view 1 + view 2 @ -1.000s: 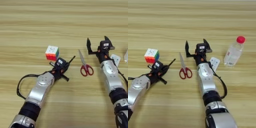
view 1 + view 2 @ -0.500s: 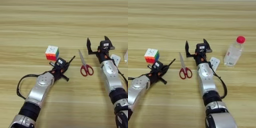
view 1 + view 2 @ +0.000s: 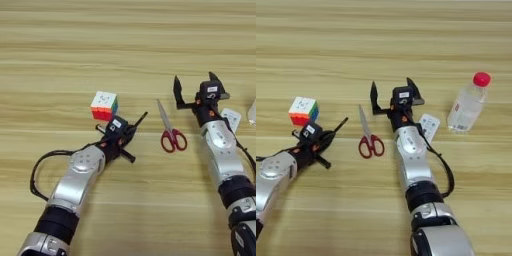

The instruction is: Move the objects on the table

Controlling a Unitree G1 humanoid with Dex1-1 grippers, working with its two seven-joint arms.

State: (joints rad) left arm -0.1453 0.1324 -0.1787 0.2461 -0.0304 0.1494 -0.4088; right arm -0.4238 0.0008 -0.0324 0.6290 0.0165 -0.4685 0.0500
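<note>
Left hand (image 3: 121, 134) grips the pen (image 3: 140, 119) (beside the cube (image 3: 104, 105)).

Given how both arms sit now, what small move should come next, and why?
Probably the left gripper lifts a little: it appears to hold the thin black pen just below the puzzle cube. The right gripper sits open, holding nothing, between scissors and remote control.

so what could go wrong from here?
1. The left claw is shut on the thin black pen, right beside the puzzle cube; a swing could knock the cube.
2. The right claw hangs open with the white remote close by its arm; a sweep may shove it toward the bottle, which could tip.
3. The scissors lie between both arms.
</note>
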